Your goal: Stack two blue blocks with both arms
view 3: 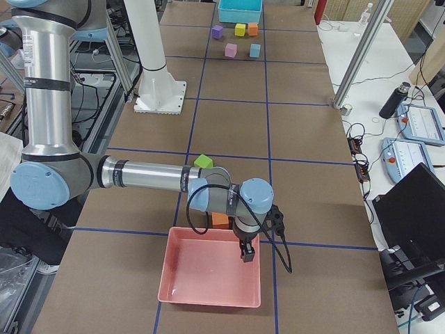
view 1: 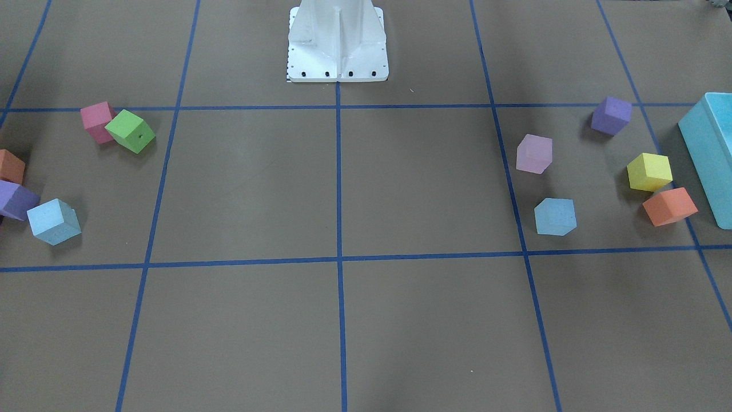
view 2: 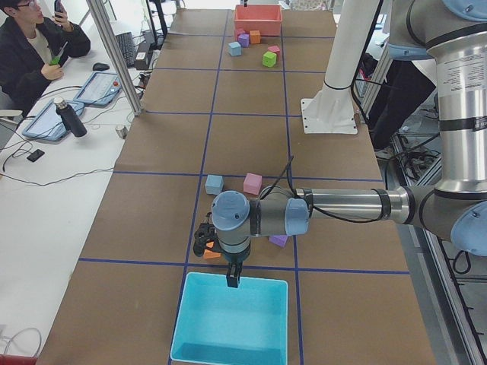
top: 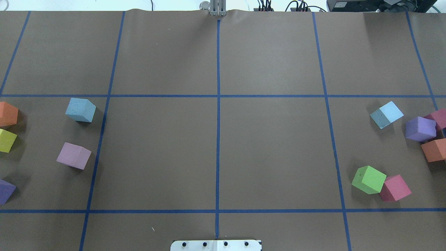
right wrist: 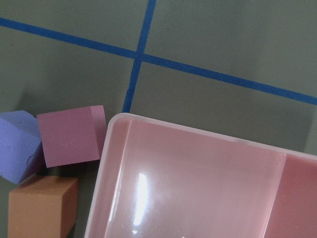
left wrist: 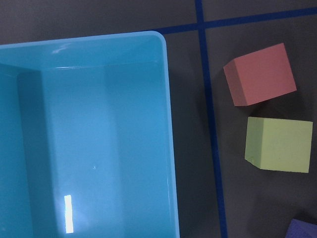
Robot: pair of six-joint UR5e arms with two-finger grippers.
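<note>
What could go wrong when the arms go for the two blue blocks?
The right-side blue block sits close to a purple cube, so a grasp may knock that. The left-side blue block lies nearly square to the grid lines; a misaligned grip might twist it.

Purple cube [top: 420,129] crowds right blue block [top: 386,114]; left blue block [top: 80,109] stands clear.

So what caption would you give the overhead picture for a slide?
One sky-blue foam cube left, a second sky-blue foam cube right, far apart on the brown blue-taped table.
</note>
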